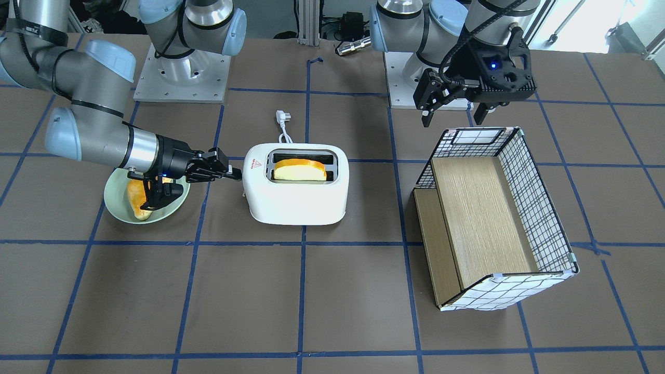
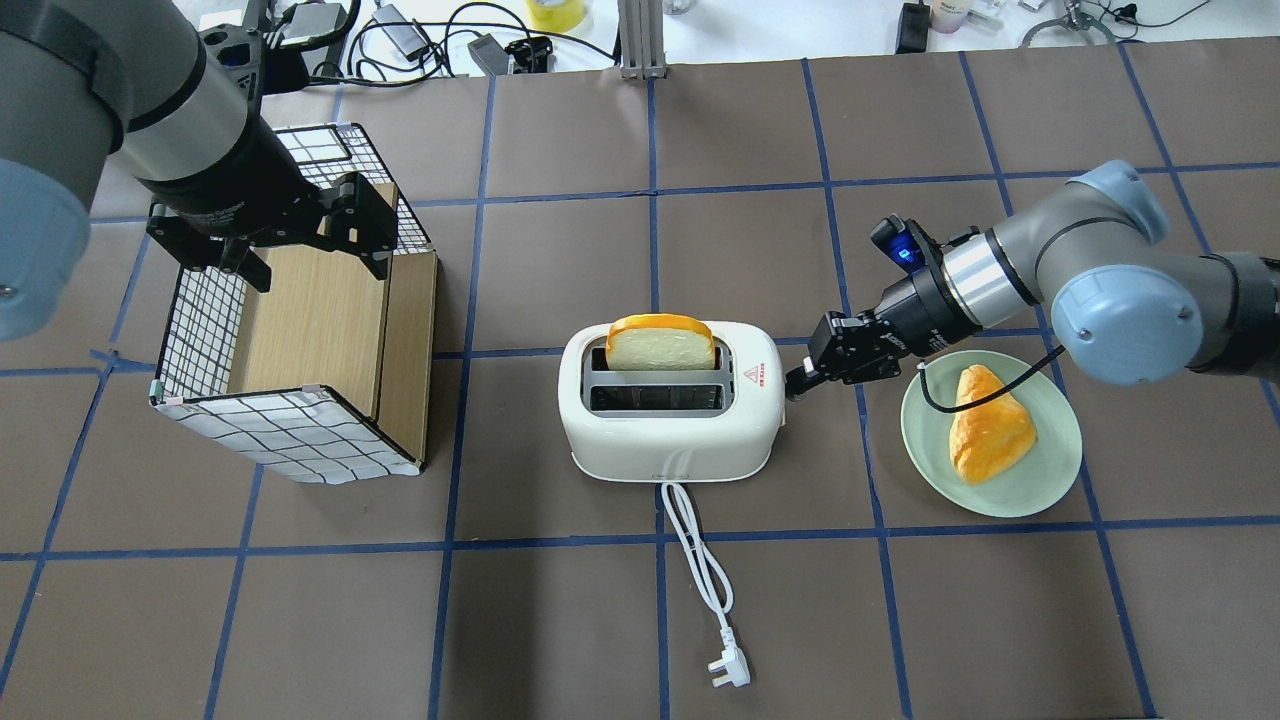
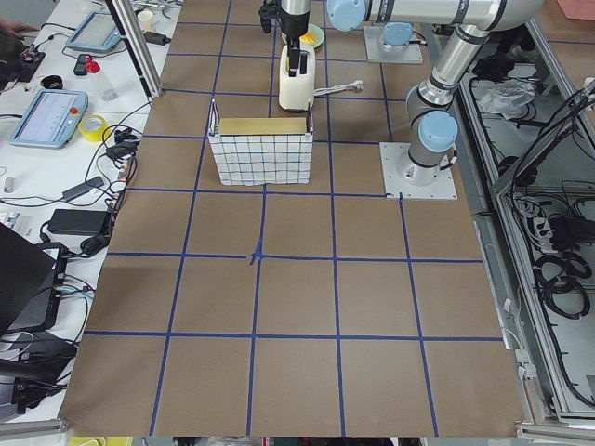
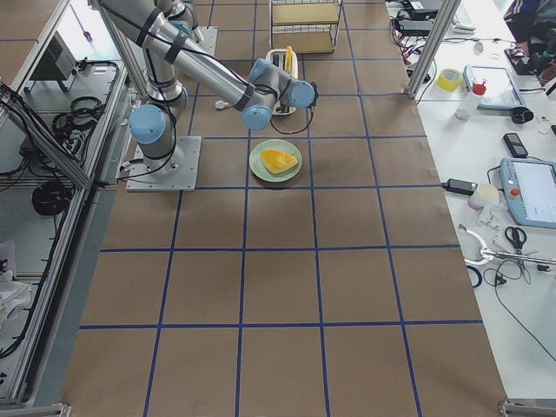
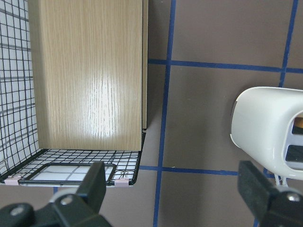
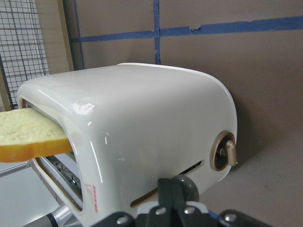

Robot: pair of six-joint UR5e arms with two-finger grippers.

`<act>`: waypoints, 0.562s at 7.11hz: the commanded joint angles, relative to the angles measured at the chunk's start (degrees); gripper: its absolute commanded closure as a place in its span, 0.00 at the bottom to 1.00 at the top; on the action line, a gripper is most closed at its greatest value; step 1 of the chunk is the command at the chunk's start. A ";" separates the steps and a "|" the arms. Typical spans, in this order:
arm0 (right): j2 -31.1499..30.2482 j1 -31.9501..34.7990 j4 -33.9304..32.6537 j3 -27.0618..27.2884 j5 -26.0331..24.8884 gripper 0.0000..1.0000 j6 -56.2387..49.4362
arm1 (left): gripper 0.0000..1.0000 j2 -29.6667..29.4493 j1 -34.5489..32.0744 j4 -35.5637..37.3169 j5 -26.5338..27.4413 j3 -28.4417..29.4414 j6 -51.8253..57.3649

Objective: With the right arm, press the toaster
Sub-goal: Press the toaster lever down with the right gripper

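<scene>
Toaster [image 2: 670, 425] stands upright near the middle of the worktop [image 2: 550, 620] in the overhead view. Its long side runs across the frame, and the end with the red triangle sticker [image 2: 758, 373] faces frame right. One slice of bread [image 2: 660, 345] stands in the far slot with its top half showing. A white cord [image 2: 700, 560] runs from the toaster's near side toward the bottom of the frame. Its plug [image 2: 728, 672] lies loose on the worktop.

Right arm [image 2: 1110, 300] enters from frame right, slanting down, pointing at the toaster's sticker end. Right tool [image 2: 795, 382]: fingers closed together into one slim tip, nothing held. The tip is at the toaster's end face, well above the worktop. In the right wrist view it sits at the slot in that face, beside the round knob [image 6: 222, 151] (the tool hides the contact point, so I cannot tell whether it touches).

Below the right wrist, frame right: a green plate [image 2: 930, 470] with a wedge of bread [image 2: 985, 435], set apart from the toaster.

Left tool [image 2: 312, 266], upper left of the overhead view: hangs above a wire basket [image 2: 280, 440], fingers spread wide, nothing between them. The basket lies on its side with wooden boards inside, well apart from the toaster toward frame left.
</scene>
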 commanded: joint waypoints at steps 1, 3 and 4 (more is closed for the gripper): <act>0.63 0.00 -2.00 0.64 -1.76 1.00 0.12 | 0.00 0.00 -0.02 0.00 0.02 0.00 0.00; 1.07 0.00 -3.59 1.17 -1.95 1.00 0.12 | 0.00 0.00 -0.02 0.00 -0.06 0.00 0.00; 1.07 0.00 -3.69 1.26 -1.95 1.00 0.12 | 0.00 0.00 -0.02 0.00 0.02 0.00 0.00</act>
